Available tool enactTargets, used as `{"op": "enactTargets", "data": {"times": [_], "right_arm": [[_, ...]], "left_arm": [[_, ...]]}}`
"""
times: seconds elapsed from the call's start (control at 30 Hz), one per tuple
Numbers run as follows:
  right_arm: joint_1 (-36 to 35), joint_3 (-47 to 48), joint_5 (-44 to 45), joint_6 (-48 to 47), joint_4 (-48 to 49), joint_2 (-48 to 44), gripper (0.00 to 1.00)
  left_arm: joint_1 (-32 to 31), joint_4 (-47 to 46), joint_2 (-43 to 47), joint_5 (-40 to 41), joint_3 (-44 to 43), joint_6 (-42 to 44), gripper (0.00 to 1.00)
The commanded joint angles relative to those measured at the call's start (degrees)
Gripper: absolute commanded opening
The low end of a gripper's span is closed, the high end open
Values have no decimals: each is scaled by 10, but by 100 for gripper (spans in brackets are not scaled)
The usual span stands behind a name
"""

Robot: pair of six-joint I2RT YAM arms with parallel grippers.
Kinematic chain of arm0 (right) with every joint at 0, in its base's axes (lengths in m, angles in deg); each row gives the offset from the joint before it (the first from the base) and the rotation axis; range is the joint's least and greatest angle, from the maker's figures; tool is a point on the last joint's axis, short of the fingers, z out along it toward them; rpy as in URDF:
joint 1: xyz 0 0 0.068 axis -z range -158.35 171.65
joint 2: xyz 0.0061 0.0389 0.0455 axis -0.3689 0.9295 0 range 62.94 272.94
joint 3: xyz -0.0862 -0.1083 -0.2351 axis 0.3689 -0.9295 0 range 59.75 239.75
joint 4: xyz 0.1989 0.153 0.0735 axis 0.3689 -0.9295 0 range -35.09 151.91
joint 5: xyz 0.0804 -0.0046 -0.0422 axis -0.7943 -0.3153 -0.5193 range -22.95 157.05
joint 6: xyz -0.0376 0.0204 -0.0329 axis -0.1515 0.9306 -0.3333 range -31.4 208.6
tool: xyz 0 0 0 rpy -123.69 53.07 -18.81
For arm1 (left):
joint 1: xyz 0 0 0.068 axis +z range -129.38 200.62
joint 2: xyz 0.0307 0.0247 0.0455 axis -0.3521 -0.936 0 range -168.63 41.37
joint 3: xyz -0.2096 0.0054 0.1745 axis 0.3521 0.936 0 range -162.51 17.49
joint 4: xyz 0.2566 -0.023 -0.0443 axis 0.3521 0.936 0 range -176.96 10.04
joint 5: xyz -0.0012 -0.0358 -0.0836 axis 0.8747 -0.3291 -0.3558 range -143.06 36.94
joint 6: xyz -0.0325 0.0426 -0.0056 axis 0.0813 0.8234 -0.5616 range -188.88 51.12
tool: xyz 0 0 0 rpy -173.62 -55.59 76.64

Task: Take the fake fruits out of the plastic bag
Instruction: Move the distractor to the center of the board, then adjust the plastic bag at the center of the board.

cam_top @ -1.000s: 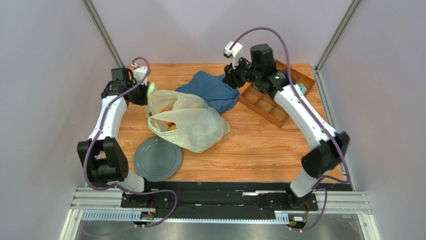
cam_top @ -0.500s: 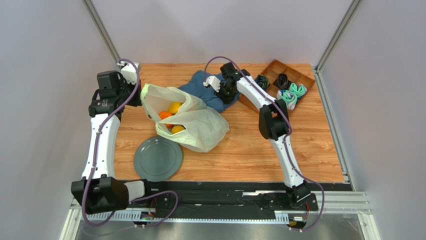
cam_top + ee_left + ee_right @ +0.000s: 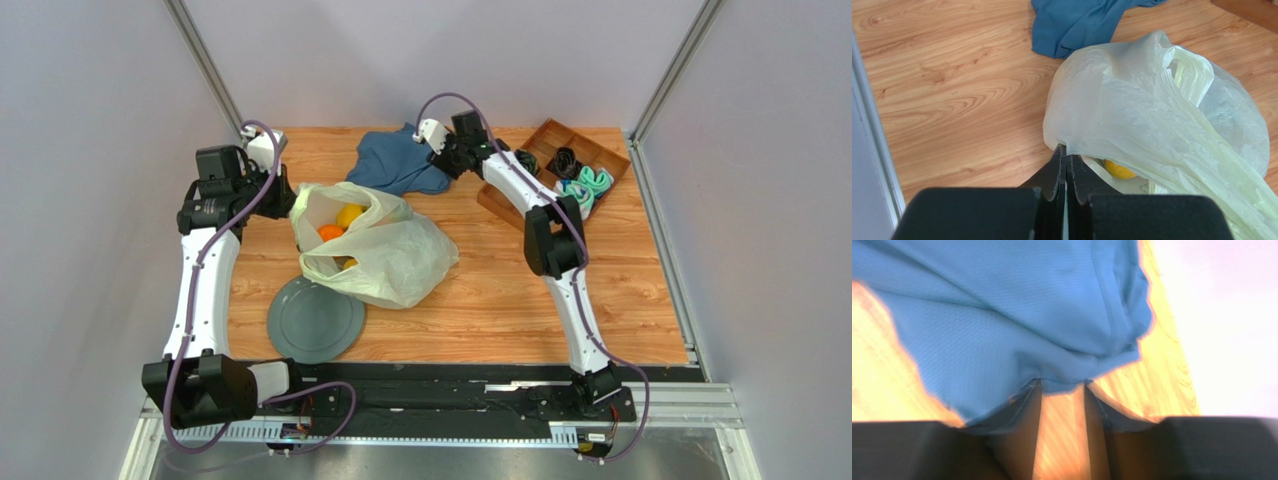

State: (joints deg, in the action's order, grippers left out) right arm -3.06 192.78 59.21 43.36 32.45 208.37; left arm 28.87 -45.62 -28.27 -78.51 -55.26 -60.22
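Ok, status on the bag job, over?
Left gripper shut on the plastic bag rim, mouth held open. Right gripper open at the blue cloth, off the bag. Fake fruits inside the bag, none out.

**Lighting and Image Quality**

Top view: even, diffuse overhead light, sharp throughout. The arms cast only faint, soft shadows on the worktop (image 3: 500,290).

Left wrist view: bright and well focused. The bag (image 3: 1152,115) shows a mild sheen. The left hand (image 3: 1066,155) is dark and slightly soft.

Right wrist view: overexposed and blurred. The wall (image 3: 1232,315) is blown white, the cloth (image 3: 1017,315) has fringed edges, and the right hand (image 3: 1062,385) is smeared.
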Motion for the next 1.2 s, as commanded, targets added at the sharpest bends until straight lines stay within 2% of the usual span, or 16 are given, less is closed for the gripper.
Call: {"op": "enactTargets", "data": {"times": [0.0, 0.07, 0.1, 0.13, 0.17, 0.23, 0.37, 0.5, 0.63, 0.73, 0.83, 0.87, 0.97, 1.03, 1.13, 1.17], "right_arm": [[2, -104, -90, 88, 35, -211, 72], [2, -159, -146, 130, -18, -259, 81], [4, -176, -223, 152, -88, -276, 84], [2, -192, -267, 146, -127, -304, 94], [0, -224, -300, 136, -165, -314, 100], [-9, -249, -345, 96, -250, -331, 100], [-23, -276, -326, 83, -299, -304, 100], [-28, -182, -315, 79, -409, -204, 100], [-32, -46, -322, 70, -510, -117, 100], [-41, -28, -305, 65, -533, -96, 100], [-50, -37, -268, 70, -509, -94, 63], [-50, -11, -262, 69, -511, -87, 39], [-47, 51, -220, 71, -534, -48, 0], [-39, 84, -186, 87, -496, -49, 0], [-26, 80, -131, 108, -381, -68, 0], [-21, 76, -116, 111, -316, -81, 0]], "left_arm": [[0, -18, 3, -35, 3, -18, 0], [0, -21, 5, -38, 9, -22, 0], [0, -23, 7, -40, 9, -25, 0], [0, -23, 7, -45, 11, -27, 0], [0, -23, 8, -49, 12, -28, 0], [-1, -23, 15, -54, 15, -29, 0], [-1, -21, 27, -63, 19, -32, 0], [-1, -18, 39, -65, 28, -33, 0], [-2, -17, 47, -66, 39, -37, 0], [-2, -17, 49, -69, 39, -42, 0], [-2, -18, 45, -72, 34, -41, 0], [-3, -18, 43, -72, 31, -42, 0], [-10, -25, 24, -76, 14, -44, 0], [-17, -31, 3, -76, -8, -44, 0], [-24, -46, -34, -70, -54, -47, 0], [-25, -59, -44, -69, -67, -56, 0]]}}
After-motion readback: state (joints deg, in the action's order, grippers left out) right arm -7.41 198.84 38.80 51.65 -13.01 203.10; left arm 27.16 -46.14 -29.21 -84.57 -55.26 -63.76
